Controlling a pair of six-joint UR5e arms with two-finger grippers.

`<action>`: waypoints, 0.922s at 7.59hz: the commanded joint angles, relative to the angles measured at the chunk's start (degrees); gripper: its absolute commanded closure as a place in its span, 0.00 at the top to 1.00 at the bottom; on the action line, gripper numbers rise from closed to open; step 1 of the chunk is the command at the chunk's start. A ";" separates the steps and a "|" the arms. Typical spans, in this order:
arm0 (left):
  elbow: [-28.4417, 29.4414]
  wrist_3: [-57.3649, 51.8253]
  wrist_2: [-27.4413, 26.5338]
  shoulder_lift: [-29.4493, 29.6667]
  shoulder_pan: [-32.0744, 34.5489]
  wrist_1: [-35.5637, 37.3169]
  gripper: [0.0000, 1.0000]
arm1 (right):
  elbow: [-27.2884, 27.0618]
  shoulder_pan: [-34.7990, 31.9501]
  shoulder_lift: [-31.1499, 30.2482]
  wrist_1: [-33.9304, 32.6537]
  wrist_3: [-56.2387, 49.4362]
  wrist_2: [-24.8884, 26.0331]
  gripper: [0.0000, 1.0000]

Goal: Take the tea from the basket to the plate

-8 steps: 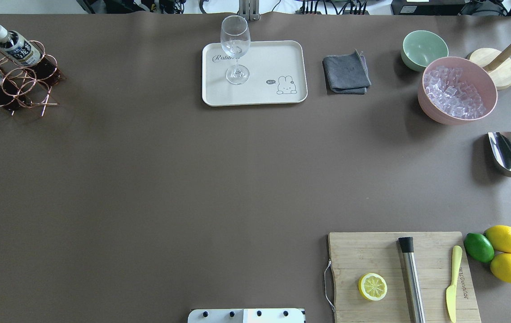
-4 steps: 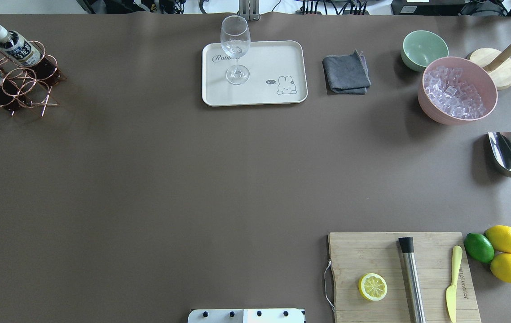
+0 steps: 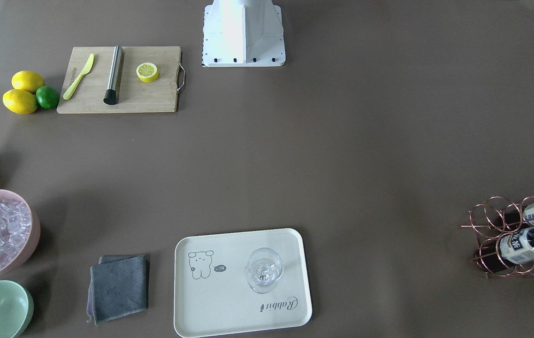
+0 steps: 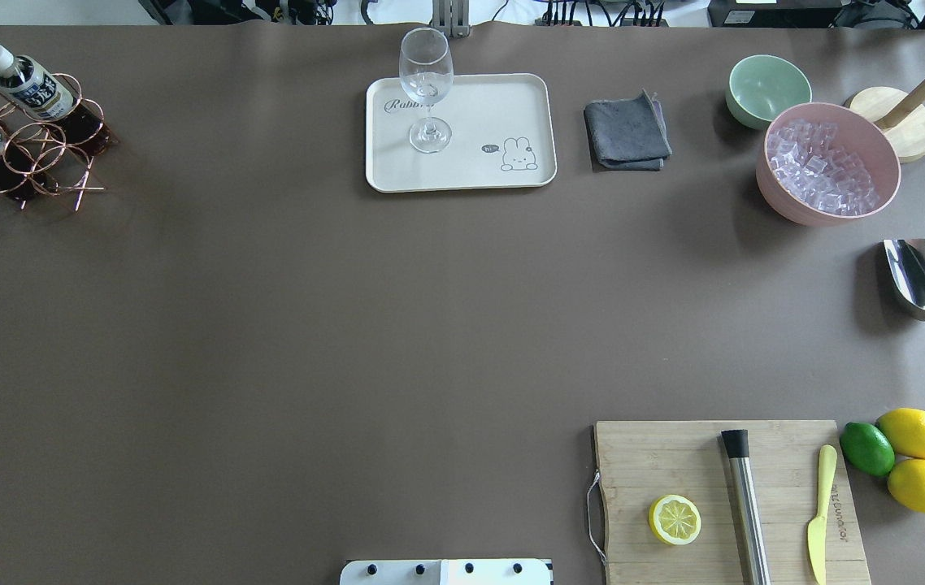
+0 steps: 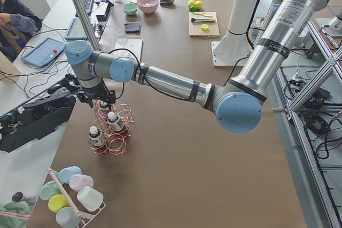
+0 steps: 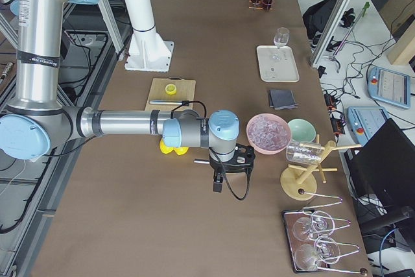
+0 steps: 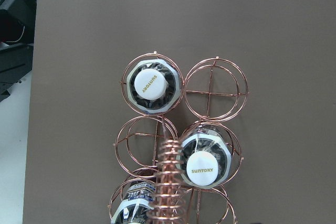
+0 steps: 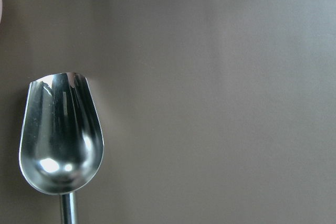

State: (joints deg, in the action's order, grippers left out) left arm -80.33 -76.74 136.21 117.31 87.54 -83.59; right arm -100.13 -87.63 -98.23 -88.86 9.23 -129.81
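Tea (image 5: 96, 135): upright, cap up, in basket (image 7: 216, 93) ring nearest lower edge of left side view. Left gripper (image 5: 99, 99) just above it in frame, over farther bottle (image 5: 103, 111); fingers spread wide. Right arm (image 6: 130, 123) well apart. Calls for vertical grasp.

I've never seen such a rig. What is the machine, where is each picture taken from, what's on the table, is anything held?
This is a robot with two arms at a table. Two pictures look down on it, one from behind the robot, one facing it; two look along it from the ends; two come from wrist cameras. The left gripper hangs over a copper wire basket of capped bottles; the right gripper is above a metal scoop. Also there: a cream tray with a wine glass, a grey cloth, a bowl of ice, a cutting board with half a lemon. Nothing looks held, and the left gripper is open; the right shows too small to judge its spread.
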 commanded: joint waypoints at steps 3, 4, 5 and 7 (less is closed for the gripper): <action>-0.36 0.45 0.20 0.46 0.08 0.80 0.00 | 0.02 0.00 0.05 0.00 0.00 0.09 1.00; -0.53 0.45 0.29 0.64 0.43 1.41 0.00 | 0.02 0.00 0.05 -0.09 0.00 0.09 1.00; -1.58 0.45 1.25 0.73 0.96 2.81 0.00 | 0.02 0.00 0.05 0.00 0.00 0.09 1.00; -7.53 0.45 2.30 0.12 1.75 6.41 0.00 | 0.02 0.00 0.05 0.00 0.09 0.09 1.00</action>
State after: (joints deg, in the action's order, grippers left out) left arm -83.27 -76.29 137.55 117.84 88.64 -79.81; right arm -100.11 -87.63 -98.17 -88.87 9.27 -129.73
